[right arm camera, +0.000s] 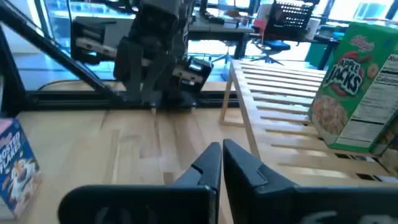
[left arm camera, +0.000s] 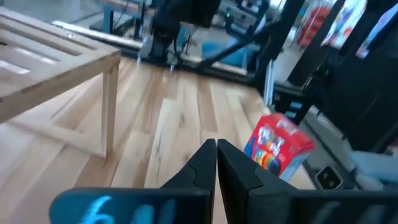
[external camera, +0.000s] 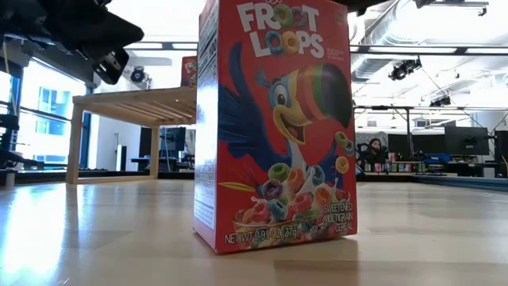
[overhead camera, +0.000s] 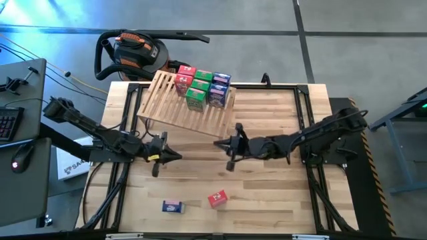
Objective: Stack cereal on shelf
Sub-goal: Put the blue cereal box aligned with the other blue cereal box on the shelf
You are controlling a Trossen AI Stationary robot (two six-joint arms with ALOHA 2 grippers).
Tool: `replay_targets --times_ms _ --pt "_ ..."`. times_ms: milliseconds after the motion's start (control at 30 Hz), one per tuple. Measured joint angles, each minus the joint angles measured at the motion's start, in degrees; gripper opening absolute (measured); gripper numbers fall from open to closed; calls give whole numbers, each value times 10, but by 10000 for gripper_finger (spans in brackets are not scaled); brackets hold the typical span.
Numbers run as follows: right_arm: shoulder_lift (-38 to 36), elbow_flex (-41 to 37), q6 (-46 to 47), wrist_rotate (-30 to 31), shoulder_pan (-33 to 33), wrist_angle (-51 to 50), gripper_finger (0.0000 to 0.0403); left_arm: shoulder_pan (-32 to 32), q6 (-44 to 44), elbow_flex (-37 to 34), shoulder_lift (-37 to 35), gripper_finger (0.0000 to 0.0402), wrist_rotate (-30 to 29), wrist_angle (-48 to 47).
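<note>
One slatted shelf [overhead camera: 175,107] was counted. On it, two red boxes [overhead camera: 184,78], three green boxes [overhead camera: 195,99] and two blue-and-white boxes [overhead camera: 217,93] were counted. On the tabletop [overhead camera: 267,193], one red box [overhead camera: 217,199] and one blue-and-white box [overhead camera: 173,207] were recorded.

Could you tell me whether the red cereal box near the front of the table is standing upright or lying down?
Upright. The low view shows the red cereal box standing on its narrow base on the tabletop.

Desk [overhead camera: 267,193] layout
Slatted shelf [overhead camera: 175,110] at far side carrying stacked cereal boxes [overhead camera: 203,87]; red Froot Loops box [overhead camera: 217,199] and blue-and-white box [overhead camera: 173,207] near front edge.
</note>
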Motion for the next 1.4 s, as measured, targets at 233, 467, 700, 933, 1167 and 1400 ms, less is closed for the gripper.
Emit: replay_targets --times_ms 233,467,700,933,1167,1400 --pt "-11 -2 -79 -95 -2 -36 1 -2 27 79 34 12 -2 -112" --pt "-11 -87 -112 -209 -20 103 0 -20 3 178 92 25 -18 -263" --pt "-18 -134 -63 -210 -22 151 0 -82 -88 312 168 96 -6 -471" --pt "-19 -133 -61 -208 -22 140 0 -157 -184 448 268 181 18 -620" --pt "-19 -133 -62 -208 -23 131 0 -211 -267 574 367 250 46 -738" --pt "-19 -133 -62 -208 -23 128 0 -235 -292 619 429 297 49 -765"
